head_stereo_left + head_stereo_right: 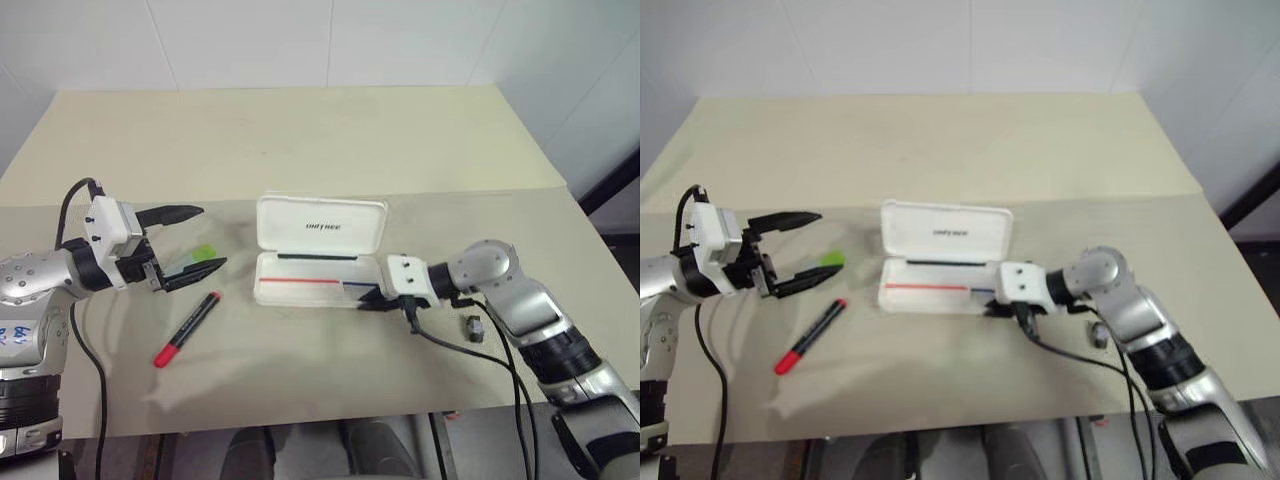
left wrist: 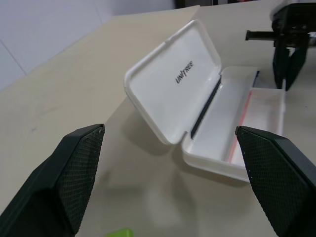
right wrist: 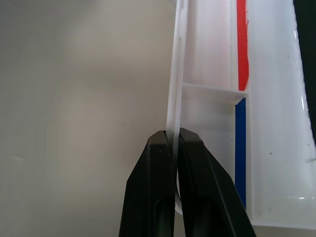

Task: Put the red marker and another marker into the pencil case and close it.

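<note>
On the left we find the left gripper (image 1: 187, 243) raised above the counter (image 1: 300, 140) with its two fingers spread wide and nothing between them. It points toward the pencil case, which we judge to be a waiting stance ahead of a pick. Just under its lower finger lies the green-capped marker (image 1: 203, 251); the finger covers part of the pale barrel, but we see some of it beside the green end. The red marker (image 1: 187, 329) lies free on the counter a little nearer the robot, slanted, red cap toward the near edge, touching nothing else.

At the centre stands the pencil case (image 1: 318, 262), its lid upright and its tray empty of markers, with a red and a blue stripe along the bottom. Neither marker is yet inside, so we judge the task barely begun.

On the right, the right gripper (image 3: 173, 143) is clamped on the thin front wall of the tray at its right end, fingers pressed together with the wall between them. We judge that this grip steadies the case so that it will not slide during loading.

A small dark object (image 1: 474, 327) lies on the counter beside the right arm; we cannot tell what it is.
</note>
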Motion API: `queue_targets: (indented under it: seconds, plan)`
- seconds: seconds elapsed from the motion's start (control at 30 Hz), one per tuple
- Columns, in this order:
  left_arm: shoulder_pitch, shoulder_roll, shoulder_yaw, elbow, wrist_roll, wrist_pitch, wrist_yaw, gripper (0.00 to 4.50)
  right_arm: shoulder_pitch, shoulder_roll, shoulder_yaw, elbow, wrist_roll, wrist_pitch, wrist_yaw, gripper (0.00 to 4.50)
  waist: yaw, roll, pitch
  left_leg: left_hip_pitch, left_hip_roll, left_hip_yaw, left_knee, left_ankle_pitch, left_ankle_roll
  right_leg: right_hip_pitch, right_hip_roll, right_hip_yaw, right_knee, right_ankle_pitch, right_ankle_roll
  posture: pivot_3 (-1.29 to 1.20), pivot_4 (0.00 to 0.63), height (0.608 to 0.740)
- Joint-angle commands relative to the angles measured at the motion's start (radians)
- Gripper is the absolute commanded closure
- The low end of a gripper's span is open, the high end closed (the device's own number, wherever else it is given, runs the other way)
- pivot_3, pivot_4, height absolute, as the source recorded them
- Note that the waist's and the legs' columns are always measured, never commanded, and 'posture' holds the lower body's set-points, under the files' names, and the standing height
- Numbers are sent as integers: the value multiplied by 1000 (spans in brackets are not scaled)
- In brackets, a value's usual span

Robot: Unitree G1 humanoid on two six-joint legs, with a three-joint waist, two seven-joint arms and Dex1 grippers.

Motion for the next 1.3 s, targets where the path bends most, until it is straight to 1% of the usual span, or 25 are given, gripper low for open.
queue_targets:
  seconds: [0.03, 0.23, 0.43, 0.63, 0.67, 0.7, 0.73, 0.83, 1.17, 1.3]
  plan:
    - [12, 16, 19, -41, -28, 8, -7, 0, 24, -6, -15, -75, 16, 14, -27, 4450, 1, 0, 0, 0, 0, 0, 0, 0, 0, 0, 0, 0, 0, 0, 0, 0, 150, 740]
    - [29, 31, 33, -63, -47, 32, -20, 0, 50, 14, 16, -58, -19, -30, -65, 4450, 2, 0, 0, 0, 0, 0, 1, 0, 0, 0, 0, 0, 0, 0, 0, 0, 150, 740]
    - [28, 49, 15, -75, -72, 60, -61, 0, 64, -10, 27, -12, -43, -122, -43, 4450, 3, -1, 0, 0, 0, 0, 0, 0, 0, 0, 0, 0, -1, 0, 0, 0, 150, 740]
    - [6, 62, -8, -60, -67, 68, -114, 0, 40, -10, 21, 41, -44, -141, -36, 4450, 3, -1, 0, 0, 0, 0, 1, 0, 0, 1, 0, 0, 0, 0, 0, 0, 150, 740]
    - [1, 63, -12, -60, -69, 74, -120, 0, 36, -10, 21, 45, -46, -146, -37, 3901, 3, -1, 0, 0, 0, 0, 1, 0, 0, 1, 0, 0, 0, 0, 0, 0, 150, 740]
    - [-5, 68, -22, -64, -73, 84, -134, 0, 32, -7, 16, 47, -42, -149, -40, 3711, 3, -1, 0, 0, 0, 0, 2, 0, 0, 1, 0, 0, 0, 0, 0, 0, 150, 740]
    - [-9, 72, -30, -68, -77, 94, -148, 0, 29, -6, 11, 47, -39, -152, -42, 3405, 4, -1, 0, 0, 0, 0, 2, 0, 0, 1, 0, 0, 0, 0, 0, 0, 150, 740]
    - [-19, 85, -52, -70, -77, 103, -182, 0, 16, -3, 1, 50, -27, -158, -44, 2349, 6, -1, 0, 0, 0, 0, 2, 0, 0, 1, 0, 0, 0, 0, 0, 0, 150, 740]
    - [-46, 91, -74, -70, -74, 111, -223, 0, -14, -4, -80, 75, 96, -189, 3, 2349, 3, -1, 0, 0, 0, 0, 0, 0, 0, 1, 0, 0, 0, 0, 0, 0, 150, 740]
    - [-51, 88, -79, -83, -74, 118, -219, 0, -25, -9, -118, 77, 135, -142, -2, 2349, 4, -1, 0, 0, 0, 0, 1, 0, 0, 1, 0, 0, 0, 0, 0, 0, 150, 740]
